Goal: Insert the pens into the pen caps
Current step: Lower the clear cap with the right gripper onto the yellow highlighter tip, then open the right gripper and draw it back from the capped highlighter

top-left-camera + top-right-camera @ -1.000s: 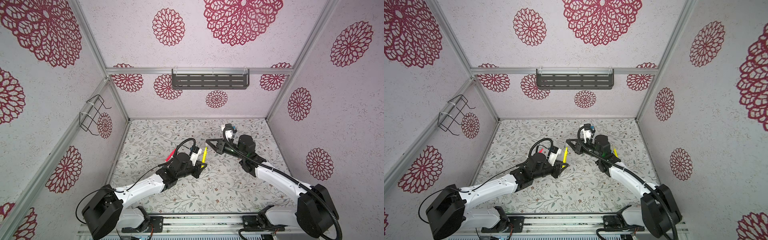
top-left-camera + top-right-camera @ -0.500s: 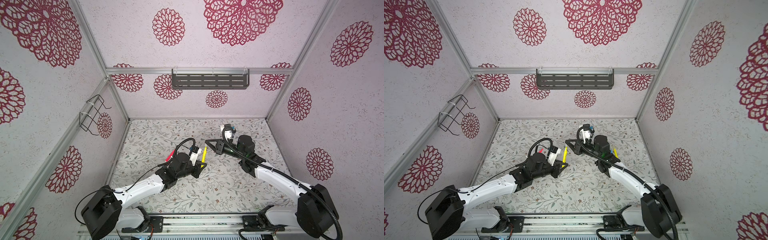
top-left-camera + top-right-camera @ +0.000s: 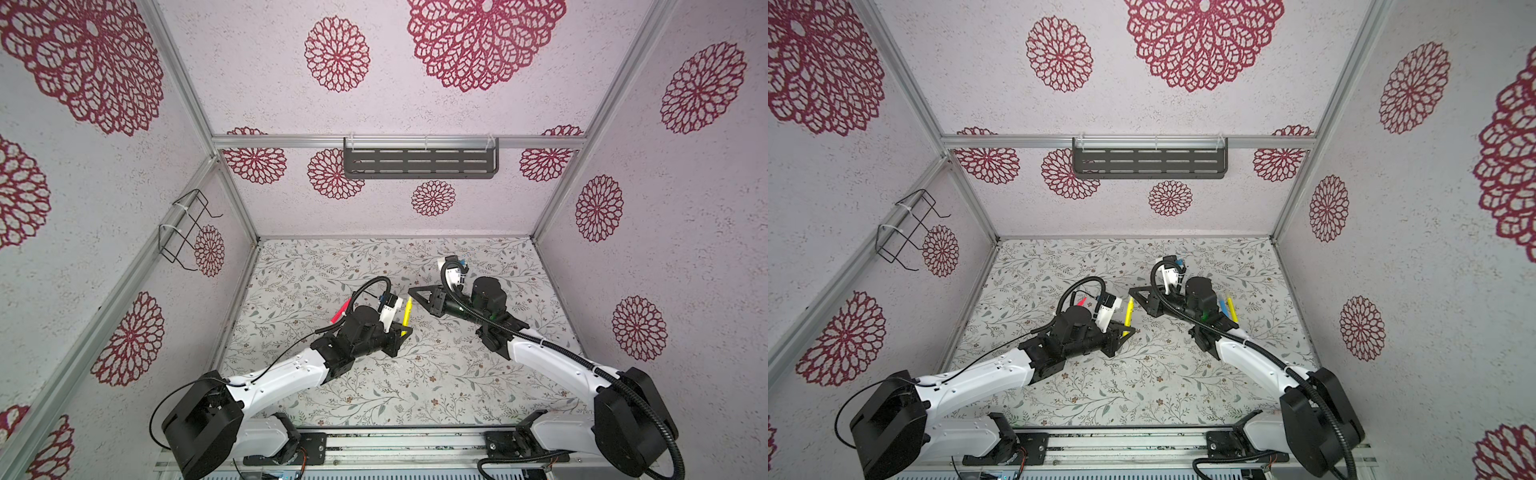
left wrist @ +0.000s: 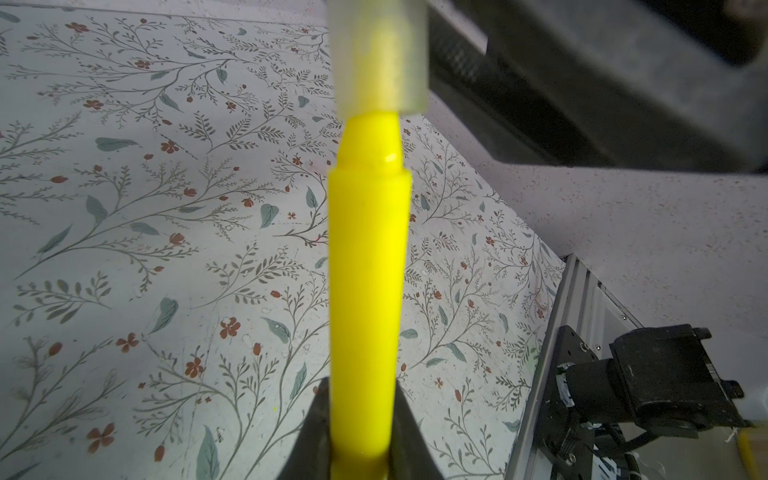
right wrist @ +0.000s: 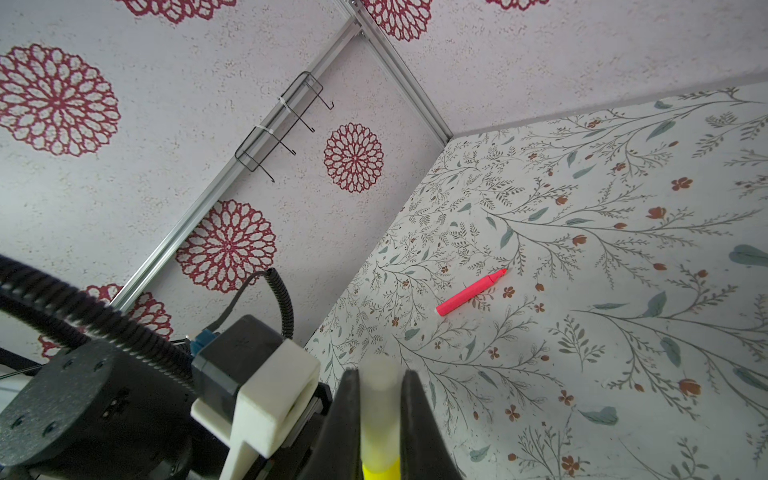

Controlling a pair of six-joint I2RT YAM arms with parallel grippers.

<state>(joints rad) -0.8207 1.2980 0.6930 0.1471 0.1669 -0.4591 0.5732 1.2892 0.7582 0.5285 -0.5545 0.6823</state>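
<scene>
Left fingers (image 4: pixel 312 436) clamp yellow pen (image 4: pixel 365 270), right fingers (image 5: pixel 345 419) clamp cap (image 5: pixel 379 388); off-axis push could jam or slip it.

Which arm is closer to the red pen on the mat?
Left. The left arm is right beside the red pen, its wrist overlapping it in both top views. The right arm is farther, beyond the yellow pen.

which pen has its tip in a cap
The yellow pen in the left gripper; the red-pink pen, blue pen and other yellow pen lie on the mat.
</scene>
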